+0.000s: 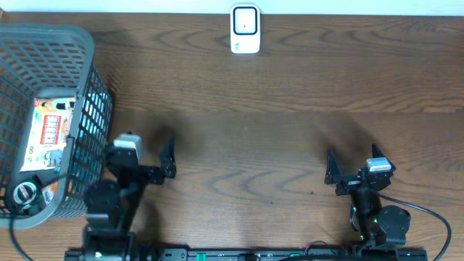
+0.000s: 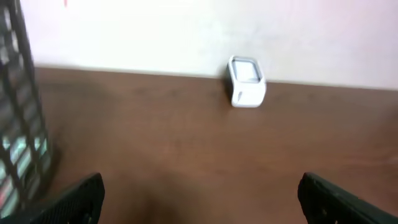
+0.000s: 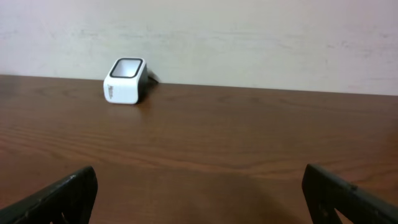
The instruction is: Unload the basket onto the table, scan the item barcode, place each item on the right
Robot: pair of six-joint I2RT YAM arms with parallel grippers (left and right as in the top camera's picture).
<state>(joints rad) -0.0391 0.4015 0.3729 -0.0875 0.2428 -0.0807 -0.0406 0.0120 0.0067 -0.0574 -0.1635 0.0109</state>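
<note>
While the right arm rests at the near edge of the table (image 1: 254, 130) and the left arm moves, your item (image 1: 51, 134) lies inside the grey mesh basket (image 1: 88, 45) at the table's left end, on the left arm's side. Its long axis runs from the near edge of the table toward the far edge, leaning only slightly off that line. It lies flat on the basket floor with its printed face up. It looks like a flat rectangular packet, mostly white, with an orange and red block across the middle and green patches toward the lower end. The print is too small to read, and you cannot tell where the barcode is. A small round object (image 1: 25, 192), dark with a pale ring, sits in the basket just nearer the arms than the packet.

The scanner (image 1: 245, 29) stands well apart from the basket, at the middle of the table's far edge against the pale wall. It is a small white block with rounded corners and a dark window that tilts up toward the arms.

Your left tool (image 2: 200, 199) is spread wide over bare wood, just beside the basket wall. Your right tool (image 3: 199, 193) is likewise spread wide over bare wood, pointing toward the far edge.
</note>
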